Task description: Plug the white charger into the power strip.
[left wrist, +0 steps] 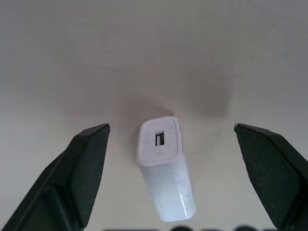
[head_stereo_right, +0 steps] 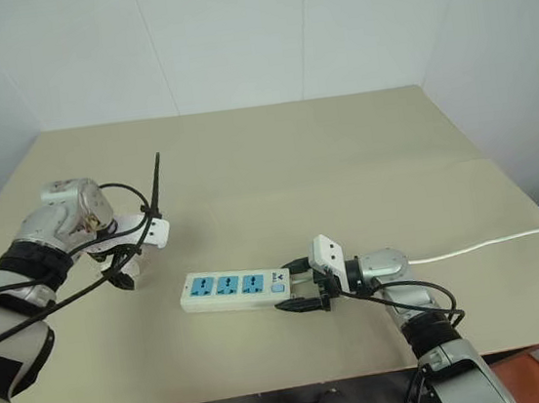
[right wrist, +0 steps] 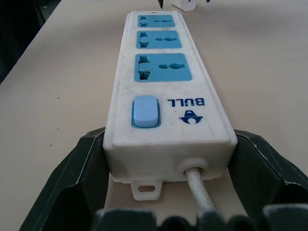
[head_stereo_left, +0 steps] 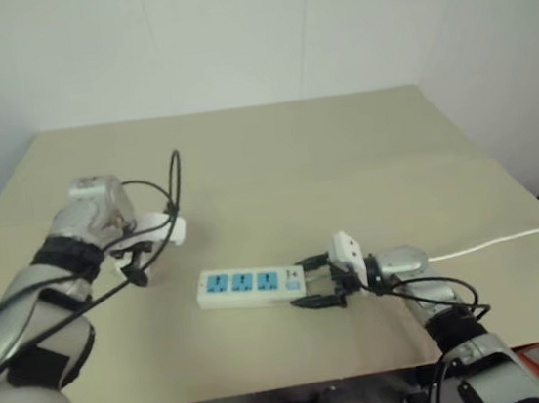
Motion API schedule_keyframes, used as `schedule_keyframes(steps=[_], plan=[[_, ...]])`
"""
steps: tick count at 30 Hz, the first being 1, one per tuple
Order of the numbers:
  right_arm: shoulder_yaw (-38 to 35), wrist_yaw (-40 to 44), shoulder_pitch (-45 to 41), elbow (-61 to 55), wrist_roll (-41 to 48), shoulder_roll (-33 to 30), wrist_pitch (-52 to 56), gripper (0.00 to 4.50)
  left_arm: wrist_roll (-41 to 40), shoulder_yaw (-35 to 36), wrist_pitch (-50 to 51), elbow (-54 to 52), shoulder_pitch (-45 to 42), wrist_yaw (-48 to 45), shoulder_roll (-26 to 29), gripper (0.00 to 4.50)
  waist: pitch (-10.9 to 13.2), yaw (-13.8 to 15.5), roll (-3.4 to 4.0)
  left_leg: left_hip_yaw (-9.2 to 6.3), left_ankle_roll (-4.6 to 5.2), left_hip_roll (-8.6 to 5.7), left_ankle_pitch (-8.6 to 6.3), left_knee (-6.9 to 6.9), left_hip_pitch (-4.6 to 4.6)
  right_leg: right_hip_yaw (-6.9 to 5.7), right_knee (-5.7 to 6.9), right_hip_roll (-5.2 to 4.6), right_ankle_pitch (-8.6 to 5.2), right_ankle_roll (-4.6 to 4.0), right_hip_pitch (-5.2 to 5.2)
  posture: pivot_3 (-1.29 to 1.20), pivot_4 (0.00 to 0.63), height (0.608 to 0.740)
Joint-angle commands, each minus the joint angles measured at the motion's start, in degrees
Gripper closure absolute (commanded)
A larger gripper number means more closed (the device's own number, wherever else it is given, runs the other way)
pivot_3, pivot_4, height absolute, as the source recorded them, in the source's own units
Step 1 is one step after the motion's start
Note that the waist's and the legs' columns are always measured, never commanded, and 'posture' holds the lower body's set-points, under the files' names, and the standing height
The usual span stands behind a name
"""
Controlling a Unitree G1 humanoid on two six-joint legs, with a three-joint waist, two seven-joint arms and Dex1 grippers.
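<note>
Left wrist view: white charger (left wrist: 165, 168) between open left pincer (left wrist: 171, 139).

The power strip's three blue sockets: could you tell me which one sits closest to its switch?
The socket at the cable end of the power strip, directly beside the pale blue switch; the other two lie beyond it.

We read the blue word "BULL", upside down in the right wrist view, on the white power strip (right wrist: 168, 103) beside its pale blue switch (right wrist: 145, 111). Under the word we see a small blue logo.
</note>
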Motion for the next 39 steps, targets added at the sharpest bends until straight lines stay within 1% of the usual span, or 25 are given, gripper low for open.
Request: schedule_keyframes(steps=[1, 4, 7, 8, 9, 10, 13, 16, 18, 21, 22, 23, 26, 28, 29, 31, 33, 34, 35, 36, 37, 39], plan=[[0.32, -0.71, 0.26, -1.38, -0.08, -0.13, 0.27, 1.09, 1.39, 1.69, -1.59, 1.24, -0.84, 0.66, -0.12, 0.83, 0.00, -0.01, 0.00, 0.00, 0.00, 0.00, 0.00, 0.00, 0.00, 0.00, 0.00, 0.00, 0.01, -0.01, 0.00, 0.00, 0.150, 0.740], [0.23, -0.83, 0.40, -1.59, -0.02, -0.23, 0.34, 1.09, 2.04, 1.85, -2.37, 2.59, -0.99, 2.01, -0.88, 1.73, 0.00, 0.00, 0.00, -0.01, 0.00, 0.00, 0.00, 0.00, 0.00, 0.00, 0.00, 0.00, 0.02, -0.04, 0.00, 0.00, 0.150, 0.740], [0.27, -0.90, 0.53, -1.78, -0.05, -0.35, 0.46, 1.09, 2.99, 1.85, -3.03, 4.78, -1.37, 3.66, -1.79, 2.71, 0.00, 0.03, 0.00, 0.00, 0.00, 0.00, 0.00, 0.02, 0.00, 0.00, 0.01, 0.00, 0.03, -0.04, 0.01, 0.00, 0.150, 0.740], [0.28, -0.96, 0.63, -1.91, -0.06, -0.43, 0.58, 1.09, 3.16, 2.03, -2.92, 5.27, -1.43, 3.85, -2.09, 3.12, 0.00, 0.04, 0.00, 0.00, 0.00, 0.00, 0.00, 0.02, 0.00, 0.00, 0.02, 0.00, 0.03, -0.05, 0.01, 0.00, 0.150, 0.740], [0.26, -1.00, 0.67, -1.98, -0.03, -0.45, 0.62, 1.09, 3.43, 2.09, -3.29, 5.62, -1.47, 3.85, -2.21, 3.37, 0.00, 0.06, 0.00, 0.00, 0.00, -0.01, 0.00, 0.03, 0.02, 0.00, 0.03, -0.01, 0.03, -0.05, 0.02, 0.00, 0.150, 0.740], [0.24, -1.03, 0.70, -2.04, 0.01, -0.48, 0.70, 1.09, 3.63, 2.28, -3.43, 5.92, -1.49, 3.98, -2.40, 3.47, 0.00, 0.08, 0.00, -0.01, 0.00, -0.01, 0.00, 0.03, 0.03, 0.00, 0.05, -0.01, 0.03, -0.04, 0.02, 0.00, 0.150, 0.740], [0.21, -1.15, 0.72, -2.15, 0.05, -0.58, 0.77, 1.09, 4.35, 2.63, -4.01, 6.54, -1.43, 4.68, -2.79, 3.47, -0.01, 0.10, 0.00, 0.00, 0.00, -0.02, 0.00, 0.04, 0.05, 0.00, 0.08, -0.01, 0.02, -0.04, 0.04, 0.00, 0.150, 0.740], [0.25, -1.28, 0.76, -2.26, -0.01, -0.70, 0.84, 1.09, 3.75, 3.81, -3.06, 6.20, -1.71, 3.22, -3.43, 3.47, -0.01, 0.14, 0.00, 0.00, 0.00, -0.02, 0.00, 0.04, 0.08, 0.00, 0.10, -0.01, 0.02, -0.04, 0.06, 0.00, 0.150, 0.740], [0.27, -1.19, 0.84, -2.36, 0.03, -0.81, 0.82, 1.09, 1.99, 5.87, -1.74, 4.86, -2.81, 1.12, -3.69, 3.47, -0.01, 0.17, 0.00, -0.01, 0.00, -0.02, 0.00, 0.05, 0.07, 0.00, 0.12, -0.01, 0.02, -0.04, 0.06, 0.00, 0.150, 0.740], [0.34, -1.01, 0.94, -2.48, 0.15, -0.95, 0.87, 1.09, -2.64, 10.72, 4.02, 2.36, -5.60, -3.74, -4.69, 3.47, -0.01, 0.17, -0.01, -0.05, 0.00, -0.01, 0.00, 0.07, 0.00, -0.05, 0.10, -0.01, 0.03, -0.04, 0.05, 0.00, 0.150, 0.740], [0.38, -1.01, 0.95, -2.44, 0.17, -0.95, 0.85, 1.09, -5.39, 13.08, 5.88, 1.22, -6.39, -4.85, -4.97, 3.47, -0.01, 0.17, -0.01, -0.08, 0.00, -0.01, 0.00, 0.12, -0.05, -0.08, 0.09, -0.01, 0.03, -0.04, 0.03, 0.00, 0.150, 0.740], [0.43, -0.91, 0.95, -2.39, 0.24, -0.96, 0.81, 1.09, -10.15, 16.93, 8.74, -0.40, -7.06, -5.44, -5.56, 3.47, -0.01, 0.16, -0.01, -0.09, 0.00, -0.01, 0.00, 0.14, -0.08, -0.09, 0.07, -0.01, 0.03, -0.05, 0.03, 0.00, 0.150, 0.740], [0.57, -0.65, 0.68, -1.72, 0.17, -0.90, 0.46, 1.09, -28.41, 31.93, 17.19, -7.64, -5.69, -5.73, -7.05, 3.47, -0.01, 0.09, -0.01, -0.10, 0.00, -0.01, 0.00, 0.14, -0.09, -0.09, 0.06, -0.03, 0.02, -0.04, 0.03, 0.00, 0.150, 0.740], [0.57, -0.56, 0.27, -1.15, 0.19, -0.73, 0.29, 1.09, -40.07, 43.62, 18.28, -15.64, 0.25, -5.09, -8.62, 3.47, -0.02, -0.31, 0.02, -0.08, 0.00, 0.01, 0.00, 0.14, -0.06, -0.07, 0.08, -0.04, 0.03, -0.04, 0.03, 0.00, 0.150, 0.740], [0.53, -0.50, 0.05, -0.91, 0.34, -0.58, 0.34, 1.09, -43.85, 46.63, 20.75, -19.15, 3.18, -5.25, -8.42, 3.47, -0.03, -0.63, 0.04, -0.06, 0.00, 0.03, 0.00, 0.14, -0.01, -0.04, 0.14, -0.05, 0.03, -0.06, 0.03, 0.00, 0.150, 0.740], [0.67, -0.41, -0.12, -0.64, 0.30, -0.43, 0.03, 1.09, -48.27, 48.92, 29.95, -24.16, 7.46, -3.64, -7.92, 3.47, -0.05, -1.18, 0.06, -0.04, 0.00, 0.02, 0.00, 0.14, 0.14, 0.00, 0.38, -0.07, 0.06, -0.10, 0.04, 0.00, 0.150, 0.740], [0.83, -0.45, -0.12, -0.48, 0.20, -0.32, -0.21, 1.09, -53.54, 52.83, 36.27, -28.04, 11.93, 0.89, -9.80, 3.47, -0.05, -1.26, 0.06, -0.12, 0.00, 0.01, 0.00, 0.14, 0.23, -0.06, 0.51, -0.04, 0.06, -0.10, 0.09, 0.00, 0.150, 0.740], [0.88, -0.52, -0.16, -0.34, 0.18, -0.21, -0.25, 1.09, -56.76, 56.18, 38.81, -29.74, 14.40, 4.60, -11.77, 3.47, -0.05, -1.26, 0.06, -0.16, -0.01, 0.01, 0.01, 0.16, 0.27, -0.10, 0.53, -0.04, 0.06, -0.10, 0.12, 0.00, 0.150, 0.740], [0.89, -0.56, -0.19, -0.22, 0.19, -0.12, -0.28, 1.09, -59.70, 58.96, 39.85, -31.22, 16.59, 7.08, -13.53, 3.47, -0.05, -1.24, 0.06, -0.20, -0.01, 0.02, 0.01, 0.22, 0.31, -0.13, 0.54, -0.04, 0.06, -0.10, 0.21, 0.00, 0.150, 0.740], [0.90, -0.62, -0.23, -0.09, 0.19, -0.01, -0.33, 1.09, -61.75, 59.88, 39.69, -32.80, 18.87, 6.89, -14.22, 3.47, -0.05, -1.21, 0.05, -0.23, -0.01, 0.03, 0.01, 0.29, 0.34, -0.16, 0.54, -0.04, 0.05, -0.08, 0.27, 0.00, 0.150, 0.740], [0.90, -0.64, -0.31, 0.12, 0.22, 0.16, -0.40, 1.09, -63.25, 60.46, 37.78, -34.74, 21.75, 6.25, -15.10, 3.47, -0.06, -1.22, 0.03, -0.26, -0.01, 0.03, 0.01, 0.38, 0.32, -0.21, 0.54, -0.04, 0.03, -0.05, 0.33, 0.00, 0.150, 0.740], [0.94, -0.77, -0.57, 0.59, 0.18, 0.57, -0.50, 1.09, -63.84, 59.22, 33.07, -36.12, 25.98, 4.35, -15.86, 3.47, -0.06, -1.34, 0.03, -0.24, -0.02, 0.01, 0.01, 0.40, 0.37, -0.17, 0.48, -0.05, 0.04, -0.07, 0.41, 0.00, 0.150, 0.740]])
